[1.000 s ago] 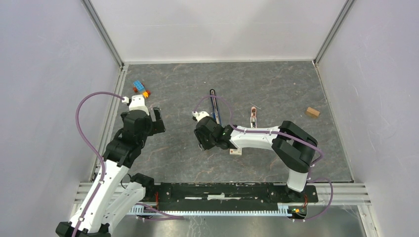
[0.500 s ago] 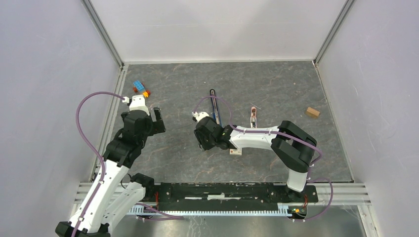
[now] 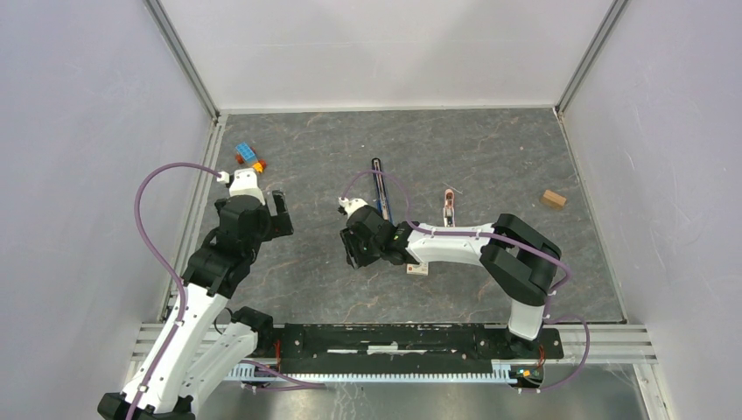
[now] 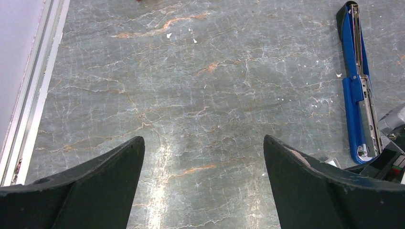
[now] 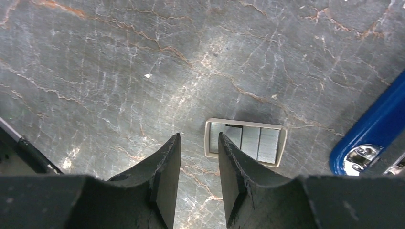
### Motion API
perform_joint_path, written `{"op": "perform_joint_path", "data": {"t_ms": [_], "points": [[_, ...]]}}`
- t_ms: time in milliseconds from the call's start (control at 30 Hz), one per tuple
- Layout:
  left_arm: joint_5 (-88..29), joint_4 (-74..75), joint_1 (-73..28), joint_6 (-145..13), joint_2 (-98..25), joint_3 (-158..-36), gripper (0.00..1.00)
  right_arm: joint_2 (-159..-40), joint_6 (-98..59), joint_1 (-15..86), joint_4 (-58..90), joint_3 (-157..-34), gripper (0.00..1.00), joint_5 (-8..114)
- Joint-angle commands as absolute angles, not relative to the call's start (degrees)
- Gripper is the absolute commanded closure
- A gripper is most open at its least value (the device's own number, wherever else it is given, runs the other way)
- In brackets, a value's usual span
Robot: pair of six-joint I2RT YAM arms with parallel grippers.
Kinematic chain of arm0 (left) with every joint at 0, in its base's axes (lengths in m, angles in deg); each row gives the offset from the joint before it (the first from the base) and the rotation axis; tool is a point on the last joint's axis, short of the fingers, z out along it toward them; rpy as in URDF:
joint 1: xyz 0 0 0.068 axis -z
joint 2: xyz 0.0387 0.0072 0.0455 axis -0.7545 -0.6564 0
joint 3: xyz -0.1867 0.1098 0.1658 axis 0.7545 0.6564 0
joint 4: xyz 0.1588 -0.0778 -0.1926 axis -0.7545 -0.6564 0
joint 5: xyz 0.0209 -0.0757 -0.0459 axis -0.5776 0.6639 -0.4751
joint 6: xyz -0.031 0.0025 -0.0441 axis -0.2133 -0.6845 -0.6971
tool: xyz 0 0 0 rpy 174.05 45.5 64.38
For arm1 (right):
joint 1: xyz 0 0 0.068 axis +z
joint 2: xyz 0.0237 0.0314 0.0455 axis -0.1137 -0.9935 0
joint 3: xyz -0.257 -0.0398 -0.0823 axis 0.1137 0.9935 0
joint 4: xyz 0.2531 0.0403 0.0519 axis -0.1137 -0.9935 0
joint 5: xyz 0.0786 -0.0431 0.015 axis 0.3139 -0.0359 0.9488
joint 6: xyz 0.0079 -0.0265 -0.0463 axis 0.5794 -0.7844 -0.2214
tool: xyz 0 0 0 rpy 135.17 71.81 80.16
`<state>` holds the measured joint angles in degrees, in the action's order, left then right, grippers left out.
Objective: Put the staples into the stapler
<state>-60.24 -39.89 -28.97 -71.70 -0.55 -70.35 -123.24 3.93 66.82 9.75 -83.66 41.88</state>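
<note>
The blue stapler (image 3: 381,192) lies opened out flat mid-table, its metal channel facing up (image 4: 357,86); its blue end also shows at the right of the right wrist view (image 5: 377,129). The staples (image 5: 260,143) are silvery strips in a small beige tray beside that end. My right gripper (image 5: 199,136) hovers over the tray's left edge, its fingers a narrow gap apart with the tray's left end and table showing between them. From above, the right gripper (image 3: 357,249) hides the tray. My left gripper (image 4: 203,138) is wide open and empty over bare table, left of the stapler (image 3: 278,214).
Toy bricks (image 3: 248,157) lie at the back left and a wooden block (image 3: 552,199) at the right. A pinkish tool (image 3: 449,206) and a small pale piece (image 3: 417,269) lie right of the stapler. A metal rail (image 4: 28,105) borders the left edge.
My right gripper has shifted slightly to the left. The left arm and the stapler have not moved.
</note>
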Motion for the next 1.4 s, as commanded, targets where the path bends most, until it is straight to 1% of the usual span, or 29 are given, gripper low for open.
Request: {"op": "perform_joint_path", "data": {"t_ms": [0, 233, 500, 633, 800, 1067, 1233, 1367], "points": [[-61.95, -39.62, -28.73, -71.63, -0.02, -71.79, 0.0, -123.04, 5.21, 67.17, 13.11, -83.4, 0.6, 44.09], [-62.22, -39.64, -28.59, -71.63, -0.15, -71.82, 0.0, -121.96, 0.74, 67.21, 7.37, -86.41, 0.61, 36.43], [-62.04, -39.67, -28.62, -71.63, -0.47, -71.93, 0.0, -123.07, -3.54, 69.24, 1.68, -90.69, 0.48, 28.48], [-62.04, -39.61, -28.66, -71.63, -0.38, -71.84, 0.0, -124.46, -4.36, 70.05, 0.15, -92.59, 0.47, 27.07], [-61.99, -39.63, -28.51, -71.63, -0.4, -71.86, 0.0, -125.67, -4.82, 70.62, -0.83, -93.6, 0.49, 25.85], [-61.97, -39.67, -28.5, -71.54, -0.36, -71.81, 0.0, -126.31, -5.12, 71.04, -1.98, -93.54, 0.55, 24.92], [-61.87, -39.63, -28.41, -71.54, -0.38, -71.81, 0.0, -126.86, -5.1, 71.02, -1.91, -93.57, 0.56, 24.7], [-61.86, -39.73, -28.42, -71.54, -0.37, -71.81, 0.0, -127.22, -5.02, 71.06, -1.82, -93.61, 0.54, 24.82]]}}
